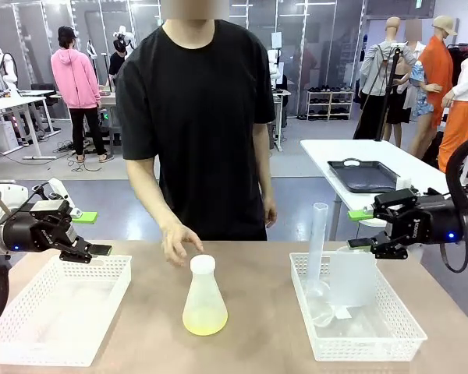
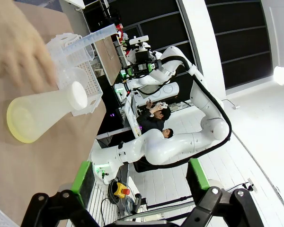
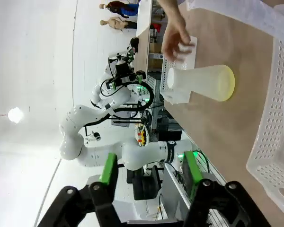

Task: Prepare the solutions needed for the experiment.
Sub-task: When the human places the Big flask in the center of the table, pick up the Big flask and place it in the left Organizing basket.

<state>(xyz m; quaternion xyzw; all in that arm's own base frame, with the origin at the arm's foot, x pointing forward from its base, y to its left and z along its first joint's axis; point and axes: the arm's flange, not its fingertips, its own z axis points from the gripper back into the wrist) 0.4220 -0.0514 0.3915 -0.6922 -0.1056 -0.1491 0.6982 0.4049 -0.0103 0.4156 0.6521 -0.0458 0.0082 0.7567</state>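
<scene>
Front view: the solutions are lying as a shallow yellow-green layer inside a frosted flask, which is standing upright mid-table between two white baskets. A person's hand is hovering just behind its neck. The left jaws are gaping wide and empty, and the right jaws are standing apart, holding nothing. Left wrist view: the liquid is tinting only the flask's base. Right wrist view: the same flask is standing apart from the near basket. Judgement: it is looking light, bottom-weighted, rigid and smooth-walled. The narrow neck is offering the surest grip, and keeping it upright is advisable.
</scene>
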